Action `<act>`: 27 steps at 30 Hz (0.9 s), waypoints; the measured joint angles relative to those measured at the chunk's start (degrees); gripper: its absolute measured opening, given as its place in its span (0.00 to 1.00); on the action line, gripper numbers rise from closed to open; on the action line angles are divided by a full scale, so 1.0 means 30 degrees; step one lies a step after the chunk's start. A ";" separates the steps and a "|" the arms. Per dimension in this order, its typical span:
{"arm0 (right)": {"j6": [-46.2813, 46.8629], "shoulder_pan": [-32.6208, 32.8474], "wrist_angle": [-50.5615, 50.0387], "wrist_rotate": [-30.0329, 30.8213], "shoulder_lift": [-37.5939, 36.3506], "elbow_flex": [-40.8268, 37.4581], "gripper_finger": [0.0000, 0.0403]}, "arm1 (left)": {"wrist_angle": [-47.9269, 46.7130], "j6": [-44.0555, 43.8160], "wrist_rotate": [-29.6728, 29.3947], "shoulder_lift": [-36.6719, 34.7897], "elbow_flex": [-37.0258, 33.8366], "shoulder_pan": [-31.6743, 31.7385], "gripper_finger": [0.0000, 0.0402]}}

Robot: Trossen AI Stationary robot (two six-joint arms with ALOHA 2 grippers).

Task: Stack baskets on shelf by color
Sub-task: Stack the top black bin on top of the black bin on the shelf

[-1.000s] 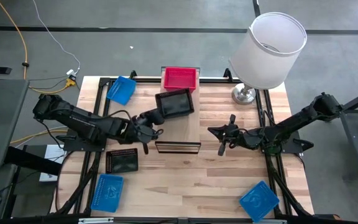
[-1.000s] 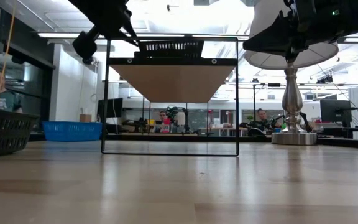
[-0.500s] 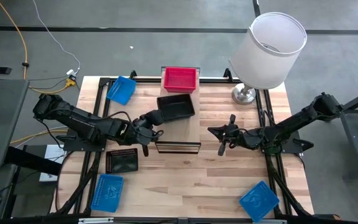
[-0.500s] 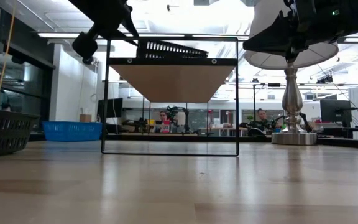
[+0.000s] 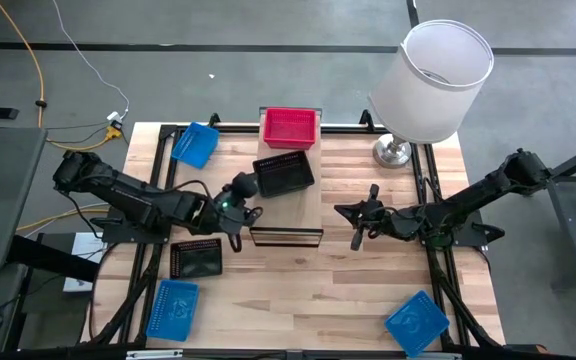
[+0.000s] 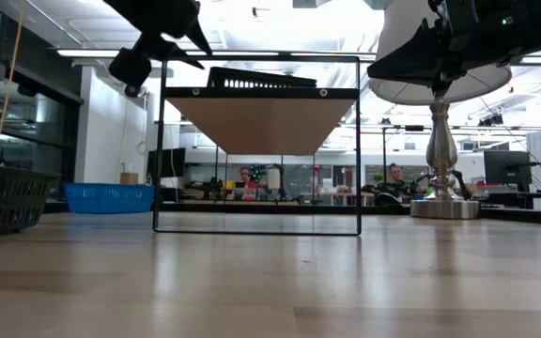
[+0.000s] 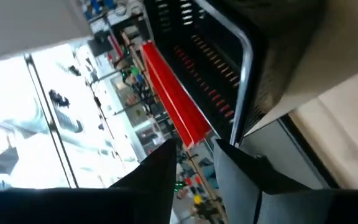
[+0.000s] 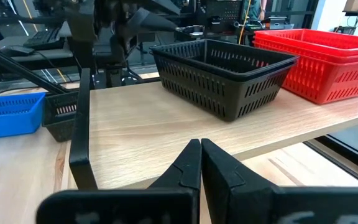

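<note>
A black basket [image 5: 284,172] lies flat on its bottom on the light-wood shelf [image 5: 288,212], just in front of a red basket [image 5: 290,127] at the shelf's far end. In the right wrist view the black basket [image 8: 225,74] and the red one [image 8: 319,59] stand side by side on the plank. My left gripper [image 5: 245,188] is open at the black basket's left end, level with its rim, with nothing between its fingers [image 7: 160,180]. My right gripper [image 5: 360,225] hangs shut to the right of the shelf, holding nothing.
On the table lie another black basket [image 5: 196,259] at the left, and blue baskets at the far left [image 5: 196,144], near left [image 5: 172,306] and near right [image 5: 417,322]. A lamp [image 5: 433,85] stands at the far right corner.
My left gripper has rolled about its own axis without shifting place, and has opened and let go of the black basket. The basket, held tilted a second ago, has settled flat on the shelf in front of the red basket.
</note>
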 joint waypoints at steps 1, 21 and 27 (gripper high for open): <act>-0.0004 0.0000 0.0000 0.0000 0.0000 0.0000 0.00 | 0.0003 -0.0558 -0.0162 0.0000 0.0000 -0.0167 0.25; 0.0360 -0.0080 -0.0114 0.0000 0.0000 0.0000 0.00 | 0.2324 -2.8667 1.2245 -0.3541 -0.0188 -0.0749 0.00; 0.0360 -0.0087 -0.0117 -0.0004 0.0000 0.0000 0.00 | 0.6326 -3.5412 1.1704 -0.3362 -0.3931 -0.0369 0.00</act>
